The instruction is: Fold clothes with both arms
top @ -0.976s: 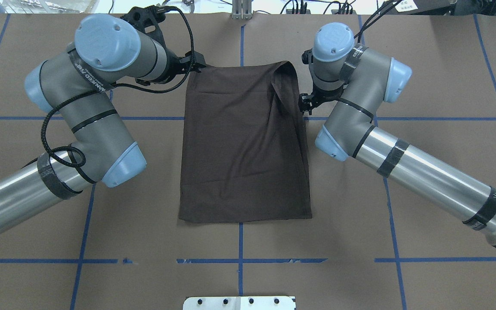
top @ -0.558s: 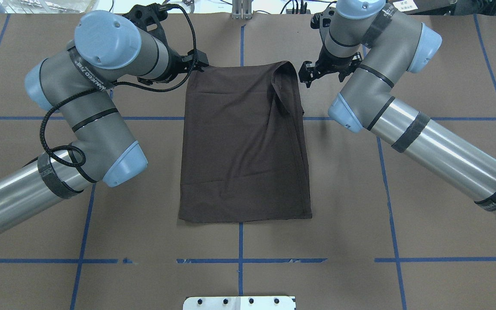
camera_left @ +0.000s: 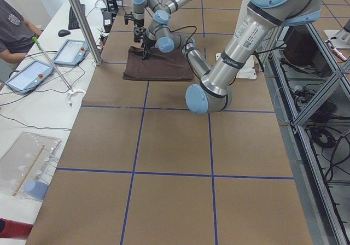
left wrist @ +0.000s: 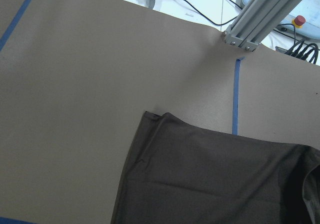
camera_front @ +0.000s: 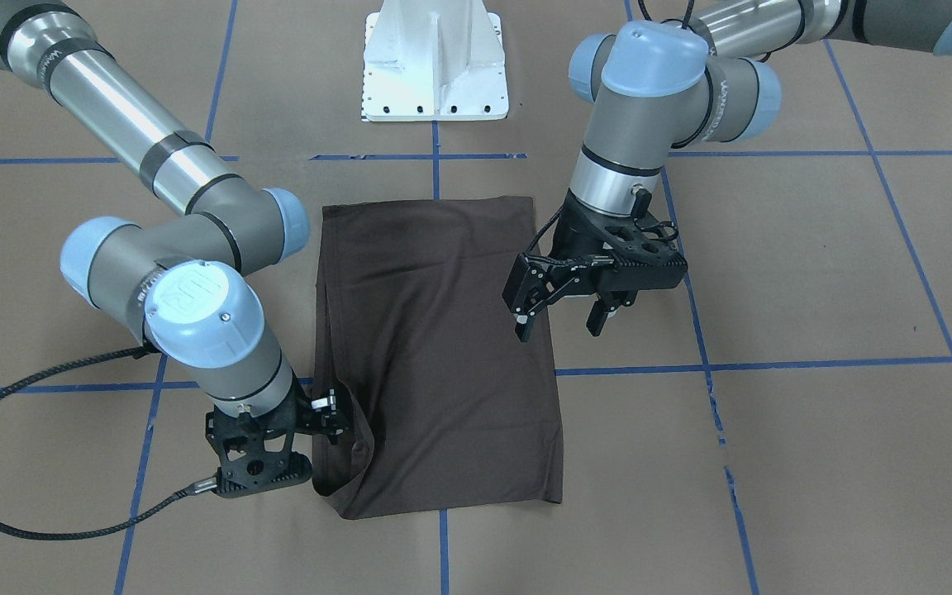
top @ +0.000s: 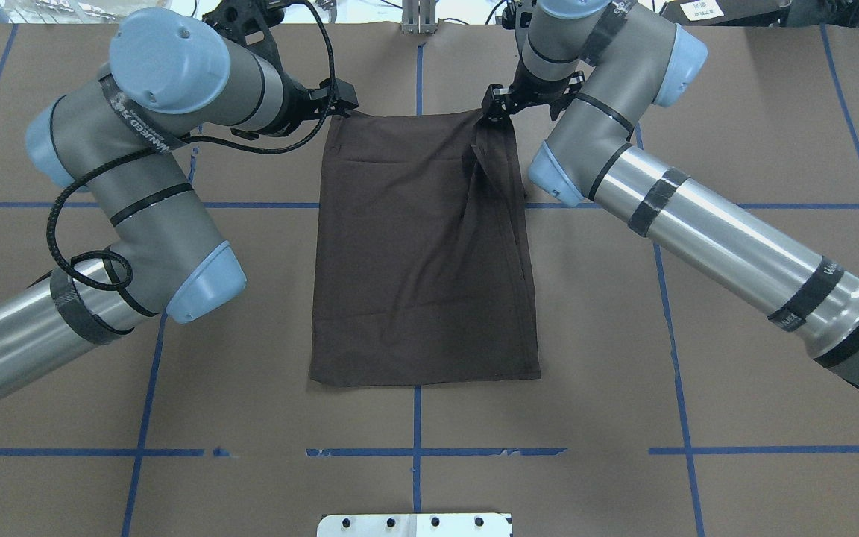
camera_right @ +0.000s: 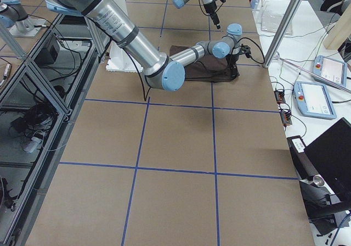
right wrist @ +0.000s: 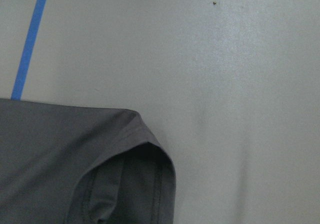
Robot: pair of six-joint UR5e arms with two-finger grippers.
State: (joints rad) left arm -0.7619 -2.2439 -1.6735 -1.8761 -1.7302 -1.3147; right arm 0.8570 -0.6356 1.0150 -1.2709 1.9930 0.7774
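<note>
**Folded T-shirt at table centre; grippers at its far corners**

The dark brown T-shirt (top: 422, 253) lay at the middle of the brown table (top: 623, 335), folded into a long rectangle. In the overhead view a loose ridge of cloth ran down its right side. The right wrist view showed a doubled, stitched hem at the far right corner.

The right gripper (camera_front: 331, 413) hovered above that corner, clear of the raised fold. Its fingers were parted, not closed on the cloth.

The left gripper (camera_front: 559, 324) hung raised by the shirt's left edge, near the far left corner. Its jaws were spread wide and held nothing.

Blue tape lines (top: 416, 418) crossed the table. The white pedestal base (camera_front: 435, 66) stood at the robot's side.
</note>
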